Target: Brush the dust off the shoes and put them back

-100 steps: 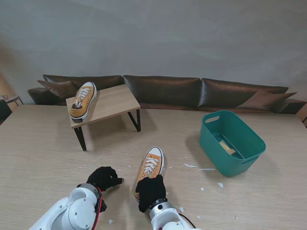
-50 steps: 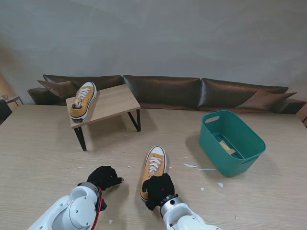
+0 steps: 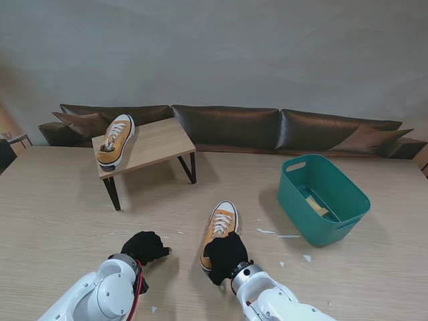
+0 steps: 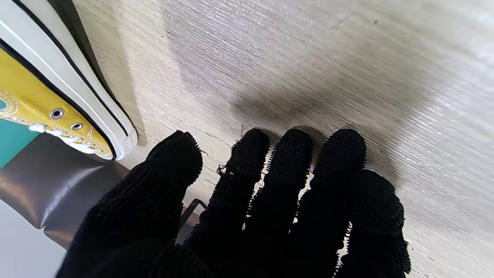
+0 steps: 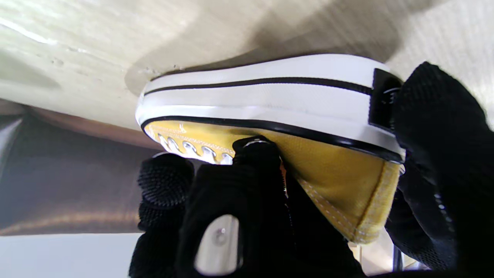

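Right hand (image 3: 225, 257), fingers (image 5: 254, 154) wrapped round heel of yellow shoe (image 3: 221, 225) on counter (image 3: 60, 207), toe pointing away; left hand (image 3: 144, 248) just beside, spread and empty; second shoe (image 3: 115, 140) on small table (image 3: 157, 143) far left.

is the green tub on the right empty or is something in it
Not empty. The stand view shows a pale yellowish object lying on the floor of the green tub; what it is cannot be told.
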### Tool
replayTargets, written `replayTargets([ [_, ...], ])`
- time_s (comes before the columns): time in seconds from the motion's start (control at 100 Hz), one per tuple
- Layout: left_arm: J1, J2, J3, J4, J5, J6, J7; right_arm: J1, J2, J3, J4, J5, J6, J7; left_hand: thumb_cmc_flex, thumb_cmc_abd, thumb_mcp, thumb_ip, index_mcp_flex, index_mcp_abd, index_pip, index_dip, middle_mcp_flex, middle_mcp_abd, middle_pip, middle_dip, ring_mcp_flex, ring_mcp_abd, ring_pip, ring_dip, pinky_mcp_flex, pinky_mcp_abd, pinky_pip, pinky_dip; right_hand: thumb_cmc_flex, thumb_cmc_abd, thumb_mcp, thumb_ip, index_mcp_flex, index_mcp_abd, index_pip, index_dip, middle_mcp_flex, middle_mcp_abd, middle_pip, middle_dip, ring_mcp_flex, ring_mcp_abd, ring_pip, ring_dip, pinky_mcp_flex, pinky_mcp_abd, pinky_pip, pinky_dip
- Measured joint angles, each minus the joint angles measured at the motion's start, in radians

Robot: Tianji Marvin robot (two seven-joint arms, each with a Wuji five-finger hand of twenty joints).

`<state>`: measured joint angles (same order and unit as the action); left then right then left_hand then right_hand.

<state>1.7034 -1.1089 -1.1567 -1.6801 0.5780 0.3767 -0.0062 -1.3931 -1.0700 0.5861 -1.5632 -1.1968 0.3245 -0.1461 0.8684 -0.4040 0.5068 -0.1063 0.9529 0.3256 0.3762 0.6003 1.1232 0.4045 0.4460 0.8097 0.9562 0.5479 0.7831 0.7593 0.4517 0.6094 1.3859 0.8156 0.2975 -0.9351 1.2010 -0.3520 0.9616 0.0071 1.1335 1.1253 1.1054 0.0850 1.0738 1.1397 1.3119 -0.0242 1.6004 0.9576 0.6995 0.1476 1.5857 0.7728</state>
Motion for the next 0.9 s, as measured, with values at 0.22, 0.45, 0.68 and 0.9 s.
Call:
replayTargets([
  [0.22,-0.002,0.000,0.000,0.002,0.000,0.001,0.000,0.019,0.015,0.024,-0.018,-0.052,-0.061,0.036,0.000,0.000,0.000,0.000,0.000,0.000,0.003,0.000,0.007,0.000,0.000,0.002,0.001,0.000,0.002,0.000,0.000,0.000,0.000,0.000,-0.010,0.001,0.024,-0.008,0.000,0.008,0.000,-0.009,0.011,0.000,-0.012,0.000,0.001,0.004,0.000,0.000,0.000,-0.010,0.000,0.000],
  [0.45,-0.003,0.000,0.000,0.002,0.004,0.006,0.000,0.050,0.022,0.047,-0.038,-0.085,-0.105,0.065,0.000,0.000,0.000,0.000,0.000,0.000,0.007,0.001,0.010,0.000,0.000,0.002,0.001,-0.001,0.003,0.001,0.000,0.000,0.000,0.000,-0.010,0.002,0.037,-0.016,0.000,0.022,-0.001,-0.022,0.013,0.000,-0.012,0.000,0.001,0.004,0.000,0.000,0.000,-0.017,0.000,0.001],
  [0.68,-0.004,0.000,0.001,0.002,0.006,0.011,-0.001,0.066,0.026,0.077,-0.053,-0.116,-0.155,0.076,-0.014,0.000,0.002,0.000,0.000,-0.002,0.008,0.003,0.011,0.000,0.001,0.003,0.001,-0.001,0.003,0.001,0.000,0.000,0.000,0.000,-0.010,0.004,0.046,-0.027,0.026,0.039,-0.001,-0.027,0.034,-0.010,-0.012,0.009,0.002,0.004,0.000,0.002,0.000,-0.022,0.000,0.001],
  [0.9,-0.006,0.000,0.002,0.003,0.006,0.016,-0.001,0.086,0.032,0.075,-0.054,-0.134,-0.193,0.058,-0.010,0.000,0.002,0.000,0.000,-0.005,0.010,0.006,0.011,0.000,0.002,0.004,0.001,-0.001,0.003,0.001,0.000,0.000,0.000,0.000,-0.010,0.004,0.046,-0.027,0.030,0.039,-0.001,-0.030,0.035,-0.011,-0.012,0.009,0.002,0.004,0.000,0.002,0.000,-0.023,0.000,0.003],
])
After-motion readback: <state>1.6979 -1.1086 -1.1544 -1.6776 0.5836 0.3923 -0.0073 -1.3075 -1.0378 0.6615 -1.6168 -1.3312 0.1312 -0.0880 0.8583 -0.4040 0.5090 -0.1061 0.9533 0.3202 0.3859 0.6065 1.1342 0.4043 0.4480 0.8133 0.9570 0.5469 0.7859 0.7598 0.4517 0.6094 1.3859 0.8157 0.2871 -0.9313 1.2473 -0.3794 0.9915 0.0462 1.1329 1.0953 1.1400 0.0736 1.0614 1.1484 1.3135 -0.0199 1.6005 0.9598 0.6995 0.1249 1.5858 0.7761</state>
